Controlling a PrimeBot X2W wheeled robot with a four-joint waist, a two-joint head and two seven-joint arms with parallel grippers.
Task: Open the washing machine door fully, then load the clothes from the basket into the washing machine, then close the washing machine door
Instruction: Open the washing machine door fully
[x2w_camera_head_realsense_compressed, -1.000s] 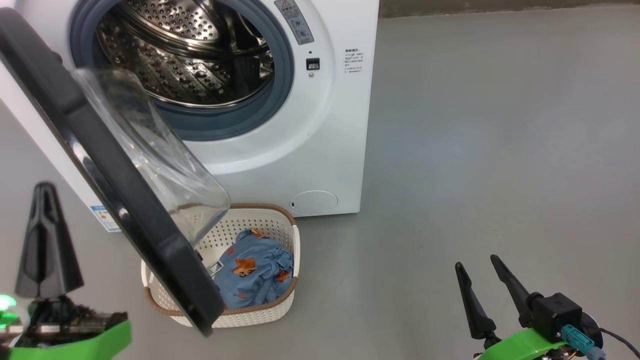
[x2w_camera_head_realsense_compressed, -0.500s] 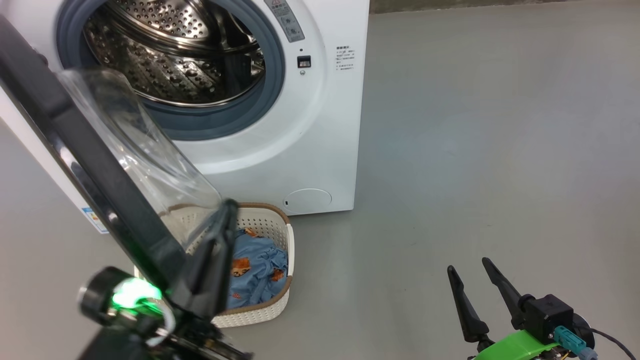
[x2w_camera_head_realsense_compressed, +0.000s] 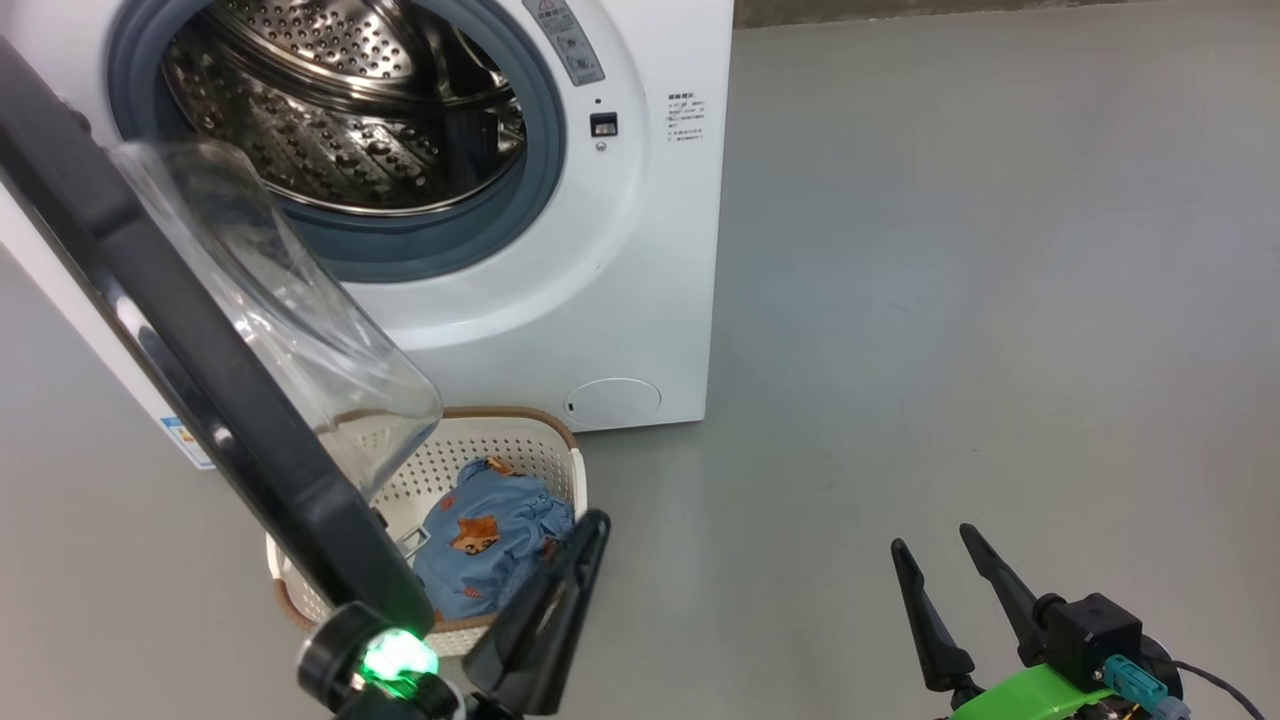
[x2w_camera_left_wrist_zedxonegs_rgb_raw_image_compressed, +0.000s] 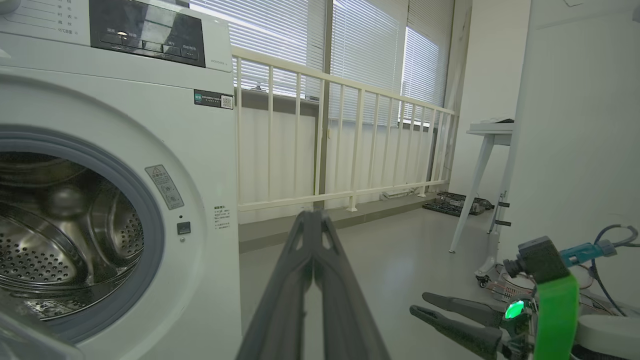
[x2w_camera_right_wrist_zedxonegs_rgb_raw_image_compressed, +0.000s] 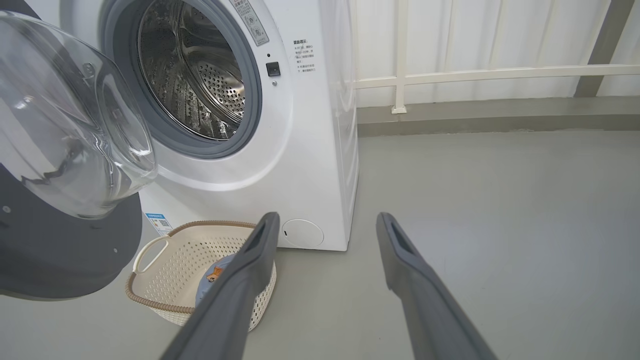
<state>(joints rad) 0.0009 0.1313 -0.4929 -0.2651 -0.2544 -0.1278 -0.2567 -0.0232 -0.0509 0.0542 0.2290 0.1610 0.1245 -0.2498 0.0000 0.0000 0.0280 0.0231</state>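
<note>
Clothes (x2w_camera_head_realsense_compressed: 485, 550) lie bundled in the basket (x2w_camera_head_realsense_compressed: 500, 418) by the open washing machine door (x2w_camera_head_realsense_compressed: 215, 390), your left jaws pressed together just beside them, your right jaws spread wide, well apart over the floor (x2w_camera_head_realsense_compressed: 950, 300).

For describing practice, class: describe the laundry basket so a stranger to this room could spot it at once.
Start at the big white washing machine with its door swung open. On the grey floor at its foot sits the basket: cream, perforated, brown-rimmed, holding blue fox-print clothes.
</note>
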